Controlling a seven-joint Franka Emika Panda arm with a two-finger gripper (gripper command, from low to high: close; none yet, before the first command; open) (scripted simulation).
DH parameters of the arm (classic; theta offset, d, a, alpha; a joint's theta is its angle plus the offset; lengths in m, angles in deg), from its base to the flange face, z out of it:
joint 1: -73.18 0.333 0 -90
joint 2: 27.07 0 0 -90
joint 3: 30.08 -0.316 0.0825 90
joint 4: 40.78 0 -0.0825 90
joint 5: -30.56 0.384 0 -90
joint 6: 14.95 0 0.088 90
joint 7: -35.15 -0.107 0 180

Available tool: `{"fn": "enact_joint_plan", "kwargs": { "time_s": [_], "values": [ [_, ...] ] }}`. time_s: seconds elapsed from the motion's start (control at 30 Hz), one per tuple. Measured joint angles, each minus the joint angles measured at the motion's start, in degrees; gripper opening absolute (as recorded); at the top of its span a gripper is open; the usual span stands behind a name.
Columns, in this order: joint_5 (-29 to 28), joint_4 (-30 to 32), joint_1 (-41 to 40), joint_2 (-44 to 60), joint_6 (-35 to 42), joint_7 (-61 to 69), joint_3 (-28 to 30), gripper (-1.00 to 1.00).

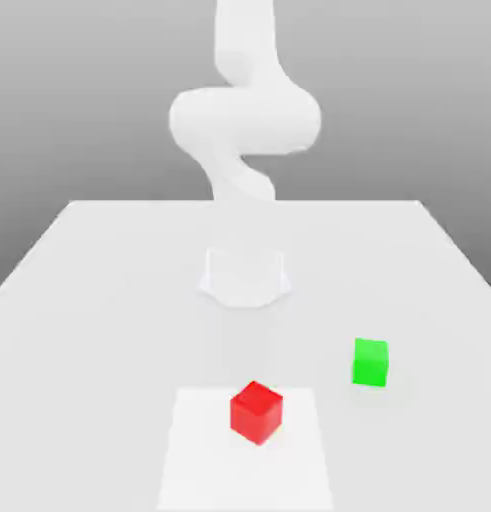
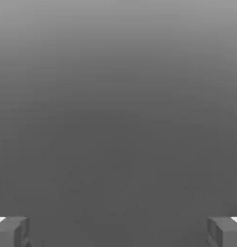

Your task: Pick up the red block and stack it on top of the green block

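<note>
Exterior view, red block (image 1: 256, 413): on the white patch (image 1: 245, 485) near the worktop's (image 1: 119, 330) front edge, turned cornerwise; a grip across its corners could twist it or let it slip.
Green block (image 1: 370, 362): apart, nearer the worktop's right edge by the exterior view's right; an off-centre release could tip the stack, a low approach could knock it.
Claw (image 2: 118, 231): spread wide, empty; poor alignment could make it land on the red block.

arm (image 1: 245, 120) cropped, table (image 1: 99, 360) cropped, pincer (image 2: 118, 231) cropped
</note>
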Motion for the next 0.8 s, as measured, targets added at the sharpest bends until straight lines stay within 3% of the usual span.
{"fn": "enact_joint_plan", "kwargs": {
  "time_s": [0.43,0.6,0.8],
  "values": [
    [2.7,17.6,11.0,28.0,-17.2,32.1,9.2,0.00],
    [0.2,24.6,12.0,38.7,-24.1,42.3,9.8,0.00],
    [4.8,24.5,10.5,49.2,-32.6,48.0,7.1,0.00]
  ]
}}
